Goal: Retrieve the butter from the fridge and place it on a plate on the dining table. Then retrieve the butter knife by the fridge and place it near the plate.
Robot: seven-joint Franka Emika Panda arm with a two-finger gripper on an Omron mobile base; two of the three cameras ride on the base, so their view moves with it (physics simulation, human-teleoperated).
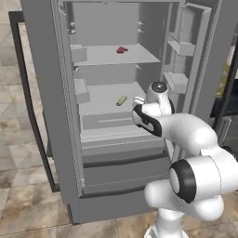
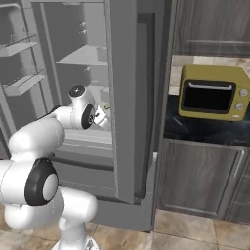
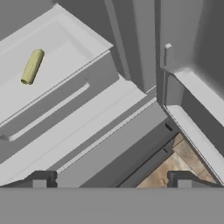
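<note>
With the fridge (image 1: 60, 116) standing open, the robot's claw (image 3: 111, 177), jaws spread and empty, nears the butter (image 1: 121, 101) untouched on its shelf.

a rendered home kitchen: a tall grey fridge (image 1: 60, 116) stands with its doors swung open, inner shelves (image 1: 116, 56) and door bins (image 1: 179, 46) showing ahead of the jaws. off to their right, a yellow oven (image 2: 213, 93) sits on a black worktop (image 2: 205, 132) over grey cabinets (image 2: 197, 178), on a tan tiled floor (image 1: 18, 139).
</note>
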